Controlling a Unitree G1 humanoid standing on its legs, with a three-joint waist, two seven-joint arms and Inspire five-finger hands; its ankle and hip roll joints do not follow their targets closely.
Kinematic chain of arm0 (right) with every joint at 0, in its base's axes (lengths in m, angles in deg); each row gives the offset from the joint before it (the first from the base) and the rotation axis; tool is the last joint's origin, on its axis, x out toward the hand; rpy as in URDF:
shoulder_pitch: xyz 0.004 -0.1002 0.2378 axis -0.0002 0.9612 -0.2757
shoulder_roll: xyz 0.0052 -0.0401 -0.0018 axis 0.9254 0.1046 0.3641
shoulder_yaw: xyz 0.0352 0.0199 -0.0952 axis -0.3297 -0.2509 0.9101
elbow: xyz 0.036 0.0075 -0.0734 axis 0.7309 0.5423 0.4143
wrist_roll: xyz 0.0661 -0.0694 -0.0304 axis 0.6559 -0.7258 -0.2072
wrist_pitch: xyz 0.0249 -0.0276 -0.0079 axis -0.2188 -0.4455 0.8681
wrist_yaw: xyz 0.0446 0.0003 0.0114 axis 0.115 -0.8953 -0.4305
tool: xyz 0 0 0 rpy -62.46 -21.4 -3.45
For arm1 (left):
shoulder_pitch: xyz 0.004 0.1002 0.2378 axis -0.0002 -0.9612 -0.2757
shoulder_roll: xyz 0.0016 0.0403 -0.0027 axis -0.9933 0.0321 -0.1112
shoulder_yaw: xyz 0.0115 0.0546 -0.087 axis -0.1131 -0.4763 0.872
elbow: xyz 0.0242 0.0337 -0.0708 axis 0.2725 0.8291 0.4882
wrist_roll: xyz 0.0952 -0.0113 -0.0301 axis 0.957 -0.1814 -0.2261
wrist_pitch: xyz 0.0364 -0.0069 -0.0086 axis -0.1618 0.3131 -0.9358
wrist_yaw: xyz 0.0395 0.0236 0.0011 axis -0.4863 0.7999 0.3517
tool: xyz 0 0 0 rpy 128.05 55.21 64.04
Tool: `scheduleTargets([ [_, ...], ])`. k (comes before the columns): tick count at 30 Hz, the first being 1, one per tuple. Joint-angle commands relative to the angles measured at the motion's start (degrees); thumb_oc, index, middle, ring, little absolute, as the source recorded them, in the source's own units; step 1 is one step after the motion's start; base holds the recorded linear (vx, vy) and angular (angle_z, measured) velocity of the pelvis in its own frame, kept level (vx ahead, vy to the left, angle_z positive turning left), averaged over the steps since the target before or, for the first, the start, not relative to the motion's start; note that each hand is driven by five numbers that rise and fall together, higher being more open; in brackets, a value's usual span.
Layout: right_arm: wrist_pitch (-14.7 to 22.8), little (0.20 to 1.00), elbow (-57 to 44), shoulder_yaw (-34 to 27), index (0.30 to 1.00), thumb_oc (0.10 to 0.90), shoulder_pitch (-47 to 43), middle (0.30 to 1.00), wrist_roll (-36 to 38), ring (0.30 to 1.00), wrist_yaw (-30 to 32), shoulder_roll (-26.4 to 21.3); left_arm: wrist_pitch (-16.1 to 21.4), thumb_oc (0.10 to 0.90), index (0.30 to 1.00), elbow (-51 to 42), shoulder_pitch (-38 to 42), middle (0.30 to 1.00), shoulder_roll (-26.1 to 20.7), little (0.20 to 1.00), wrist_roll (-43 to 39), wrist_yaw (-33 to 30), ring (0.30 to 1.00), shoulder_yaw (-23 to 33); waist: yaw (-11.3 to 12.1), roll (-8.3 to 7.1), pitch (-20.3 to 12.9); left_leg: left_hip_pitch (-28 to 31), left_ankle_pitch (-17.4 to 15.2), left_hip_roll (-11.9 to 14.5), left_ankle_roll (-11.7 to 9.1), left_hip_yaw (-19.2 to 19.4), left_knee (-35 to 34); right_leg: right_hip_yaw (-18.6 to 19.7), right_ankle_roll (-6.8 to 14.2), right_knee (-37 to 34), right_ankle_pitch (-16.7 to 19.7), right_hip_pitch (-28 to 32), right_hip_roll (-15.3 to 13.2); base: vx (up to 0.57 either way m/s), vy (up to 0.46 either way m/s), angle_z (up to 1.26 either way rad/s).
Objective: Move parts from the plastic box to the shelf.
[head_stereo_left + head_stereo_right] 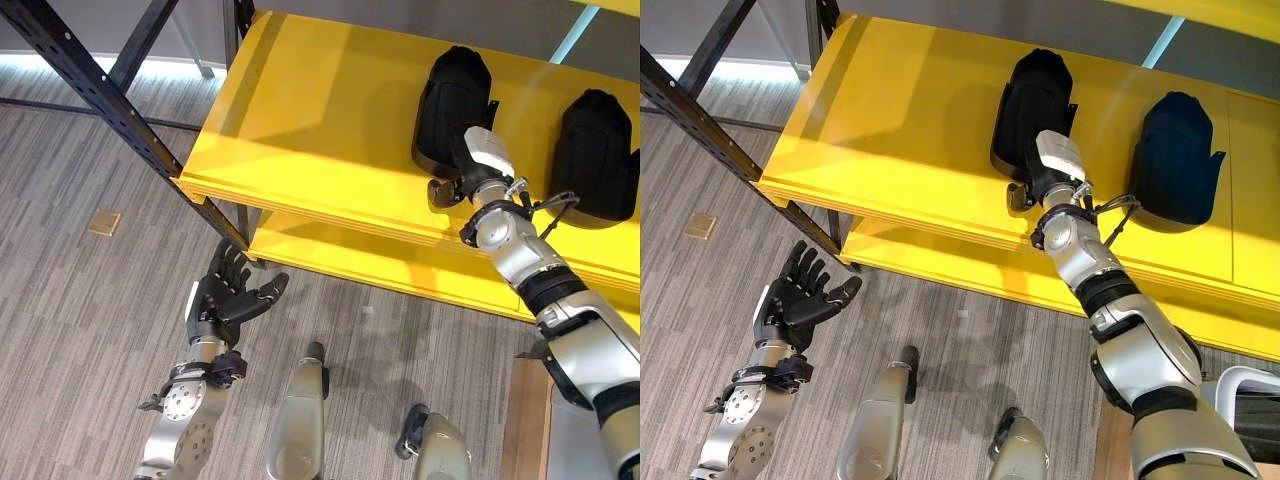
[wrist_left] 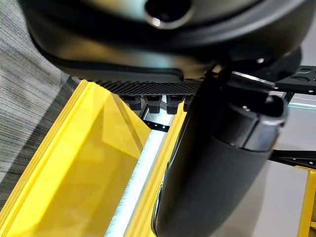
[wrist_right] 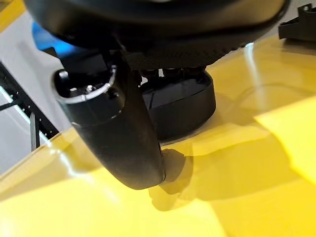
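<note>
Resting on the glossy yellow shelf [image 1: 300, 130], a rounded matte-black part [image 1: 452, 105] hides the right hand's [image 1: 478, 170] fingers; left hand [image 1: 225, 295] spread, empty.

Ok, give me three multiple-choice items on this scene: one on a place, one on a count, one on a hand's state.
1. Where are the black parts?
A. on the floor
B. on the yellow shelf
C. in the left hand

2. How many black parts lie on the shelf?
A. one
B. two
C. four

3. How is the left hand?
A. open, holding nothing
B. shut on a part
C. pressed flat on the shelf

Answers: 1 B, both parts rest on a shelf board below the top one. 2 B, one by the right hand, another further to the robot's right. 3 A, its fingers are spread above the floor.
</note>
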Motion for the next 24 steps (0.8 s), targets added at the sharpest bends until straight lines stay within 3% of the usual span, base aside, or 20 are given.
scheduleTargets([
  [1, 1.33, 1.000, -3.57, 1.54, 1.000, 0.900, -7.19, 1.000, -3.02, 1.000, 1.19, -5.01, 6.62, 0.900, 1.000, -7.34, 0.40, 1.000, -3.35, 1.000, -0.24, -0.12, 1.000, 2.16, -0.36, -0.58, -1.90, 0.93, -1.29, 4.63, -2.55, -3.44, 0.11, 2.08, -2.28, -1.74, -0.25, 4.52, 1.18, 0.00, 0.000, 0.00],
  [8, 1.39, 1.000, -6.07, 2.22, 1.000, 0.900, -6.62, 1.000, -4.56, 1.000, 0.30, -6.45, 6.46, 0.900, 1.000, -6.93, 0.13, 1.000, -3.20, 1.000, -0.16, -0.22, 1.000, 2.52, -0.50, -0.96, -1.73, 1.20, -1.19, 4.86, -2.70, -3.31, -0.13, 2.00, -2.31, -2.02, -0.26, 4.76, 1.38, 0.00, 0.000, 0.00],
  [17, 2.75, 1.000, -16.67, 6.70, 1.000, 0.900, -6.52, 1.000, -10.05, 1.000, -4.25, -13.31, 5.82, 0.900, 1.000, -6.31, 0.22, 1.000, -2.77, 1.000, 0.35, -0.17, 1.000, 3.19, -1.29, -1.85, -1.45, 1.09, -1.17, 5.36, -2.95, -3.34, 0.10, 2.05, -2.39, -1.85, -0.29, 4.64, 1.68, 0.00, 0.000, 0.00],
  [24, 3.33, 1.000, -19.92, 6.38, 1.000, 0.900, -5.62, 1.000, -10.12, 1.000, -5.33, -15.51, 5.70, 0.900, 1.000, -6.36, 0.03, 1.000, -2.70, 1.000, 0.64, -0.21, 1.000, 3.58, -1.51, -2.10, -1.31, 1.18, -1.10, 5.62, -2.94, -3.32, 0.04, 2.14, -2.34, -1.89, -0.18, 4.46, 1.84, 0.00, 0.000, 0.00],
])
